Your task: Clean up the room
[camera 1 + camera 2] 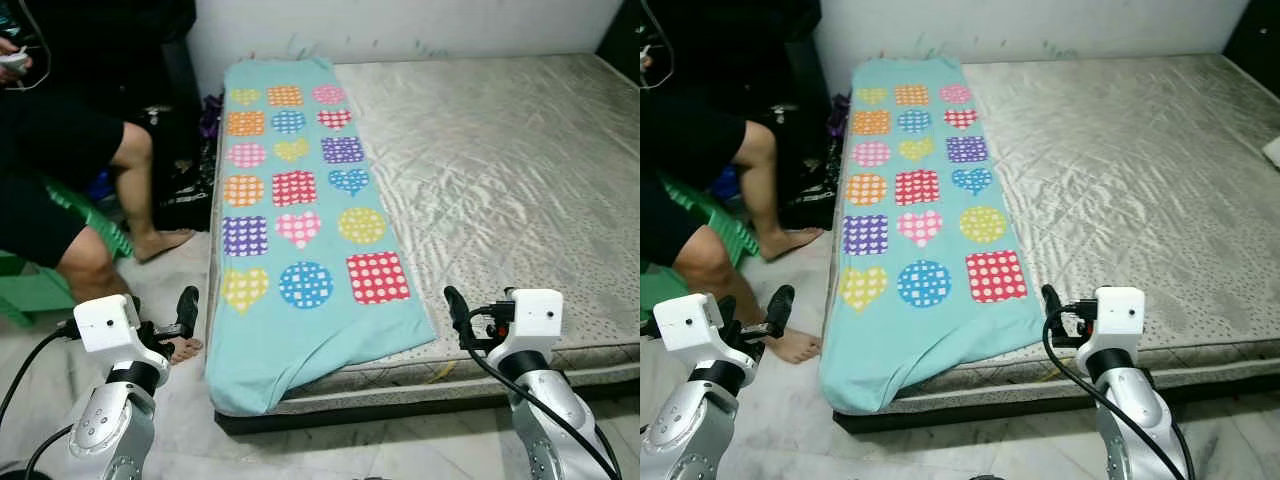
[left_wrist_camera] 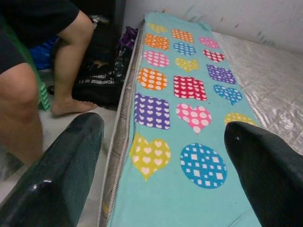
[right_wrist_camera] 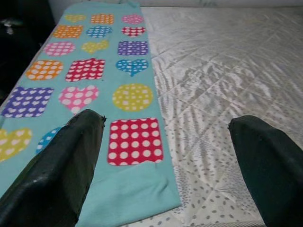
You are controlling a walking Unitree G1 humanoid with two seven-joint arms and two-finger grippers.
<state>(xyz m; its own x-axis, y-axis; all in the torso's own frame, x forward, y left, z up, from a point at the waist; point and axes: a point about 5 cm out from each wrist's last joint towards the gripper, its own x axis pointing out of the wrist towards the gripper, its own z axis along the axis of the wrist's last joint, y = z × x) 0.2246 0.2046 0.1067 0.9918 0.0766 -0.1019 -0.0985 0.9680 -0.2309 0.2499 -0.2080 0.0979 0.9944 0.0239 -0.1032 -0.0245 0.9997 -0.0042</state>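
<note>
A turquoise blanket (image 1: 300, 200) printed with dotted hearts, circles and squares lies flat along the left side of a bare quilted beige mattress (image 1: 500, 150). Its near end droops over the mattress's front corner. My left gripper (image 2: 163, 125) is open, held low in front of that corner, just left of the blanket's hanging edge. My right gripper (image 3: 165, 120) is open too, hovering at the mattress's front edge, right of the blanket's near right corner. Neither touches the blanket.
A person sits on a green plastic chair (image 1: 90, 225) left of the bed, one bare foot (image 1: 185, 347) close to my left gripper. A black bag (image 1: 185, 190) lies between the person and the bed. Pale tiled floor (image 1: 420, 440) runs before the mattress.
</note>
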